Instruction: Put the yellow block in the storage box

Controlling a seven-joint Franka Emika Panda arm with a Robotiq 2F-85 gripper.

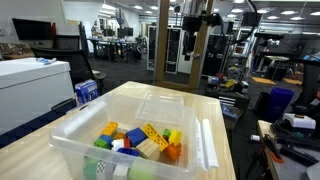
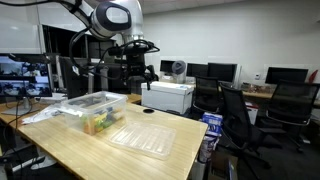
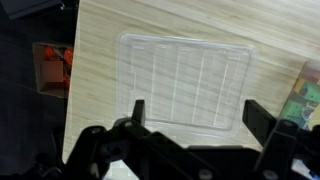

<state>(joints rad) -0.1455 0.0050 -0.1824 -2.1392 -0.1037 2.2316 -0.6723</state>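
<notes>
- End effector (image 3: 194, 106): through the wrist view we are seeing both fingers (image 3: 137, 108) spread wide with nothing between them, so the tool is released and carrying no load.
- Arm (image 2: 110, 18): in both exterior views we are seeing it holding the end effector high above the surface (image 2: 90, 148), well apart from every object there.
- Storage box (image 1: 88, 115): this clear bin is standing open-topped on the pale wooden surface and is holding a loose heap of coloured toy pieces.
- Yellow block (image 1: 108, 130): we are locating it inside the storage box, lying among green, blue and orange pieces and apart from the longer yellow studded brick (image 1: 152, 131). At this resolution we cannot tell which neighbours it is touching.
- Clear lid (image 3: 185, 80): it is lying flat on the surface just beside the storage box, and in the wrist view it is filling the space ahead of the open fingers.
- Box edge: in the wrist view we are glimpsing the storage box and some coloured contents only at the right border.
</notes>
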